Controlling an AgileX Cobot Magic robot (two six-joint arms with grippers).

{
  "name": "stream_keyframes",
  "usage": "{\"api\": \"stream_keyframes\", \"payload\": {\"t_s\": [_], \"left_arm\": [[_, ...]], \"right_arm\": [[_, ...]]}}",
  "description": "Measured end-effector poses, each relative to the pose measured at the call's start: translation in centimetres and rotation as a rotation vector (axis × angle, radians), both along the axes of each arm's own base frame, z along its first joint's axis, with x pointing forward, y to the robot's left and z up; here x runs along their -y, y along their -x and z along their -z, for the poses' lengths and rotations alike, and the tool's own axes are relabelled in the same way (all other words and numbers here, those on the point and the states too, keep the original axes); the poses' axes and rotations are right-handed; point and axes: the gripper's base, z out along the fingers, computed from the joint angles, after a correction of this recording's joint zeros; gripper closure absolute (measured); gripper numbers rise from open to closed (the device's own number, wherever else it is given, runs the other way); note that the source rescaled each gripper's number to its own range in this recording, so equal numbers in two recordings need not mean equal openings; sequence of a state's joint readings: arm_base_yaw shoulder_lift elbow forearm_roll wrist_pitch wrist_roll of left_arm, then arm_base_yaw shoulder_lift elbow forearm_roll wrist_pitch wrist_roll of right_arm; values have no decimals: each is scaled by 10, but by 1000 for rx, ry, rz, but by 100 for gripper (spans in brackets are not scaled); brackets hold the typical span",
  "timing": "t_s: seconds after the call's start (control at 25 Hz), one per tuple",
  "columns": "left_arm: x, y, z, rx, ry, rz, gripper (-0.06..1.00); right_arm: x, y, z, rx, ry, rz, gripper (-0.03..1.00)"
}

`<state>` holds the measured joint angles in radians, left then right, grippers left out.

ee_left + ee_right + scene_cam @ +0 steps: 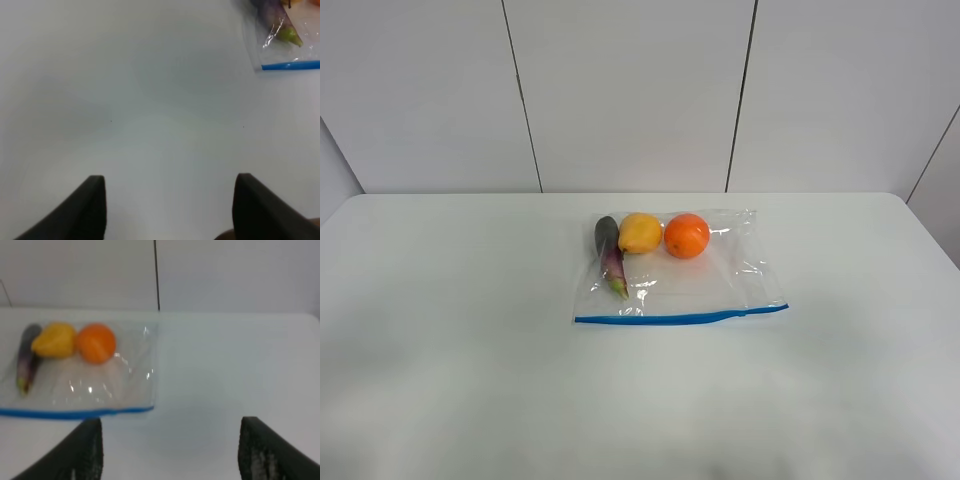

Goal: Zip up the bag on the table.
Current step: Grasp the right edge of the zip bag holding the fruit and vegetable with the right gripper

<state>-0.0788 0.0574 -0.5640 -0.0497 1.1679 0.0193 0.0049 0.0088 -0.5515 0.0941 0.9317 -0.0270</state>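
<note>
The clear bag [705, 275] lies flat in the middle of the white table [450, 330], its blue zip strip [680, 318] along the near edge. An orange [686, 235], a yellow fruit [640, 232] and a purple eggplant [611, 256] lie inside at the far side. Neither arm shows in the exterior high view. My left gripper [170, 200] is open and empty over bare table, with the bag's near left corner [285, 45] ahead of it. My right gripper [172, 447] is open and empty, with the bag [100, 380] ahead and to one side.
A panelled white wall [630, 90] stands behind the table's far edge. The table's rounded corners show at the far left and far right.
</note>
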Motion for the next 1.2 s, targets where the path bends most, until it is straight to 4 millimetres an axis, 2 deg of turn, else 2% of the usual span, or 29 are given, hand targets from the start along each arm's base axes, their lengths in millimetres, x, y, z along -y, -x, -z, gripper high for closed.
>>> {"api": "stream_keyframes", "payload": {"t_s": [0.16, 0.48, 0.8, 1.2], "left_arm": [[0, 0, 0, 0, 0, 0, -6], [0, 0, 0, 0, 0, 0, -6], [0, 0, 0, 0, 0, 0, -6], [0, 0, 0, 0, 0, 0, -6]], "right_arm": [[0, -19, -8, -21, -11, 7, 24], [-1, -84, -12, -121, -52, 15, 24], [-2, -141, 6, -255, -112, 32, 24], [-4, -192, 32, -331, -256, 90, 24]]}}
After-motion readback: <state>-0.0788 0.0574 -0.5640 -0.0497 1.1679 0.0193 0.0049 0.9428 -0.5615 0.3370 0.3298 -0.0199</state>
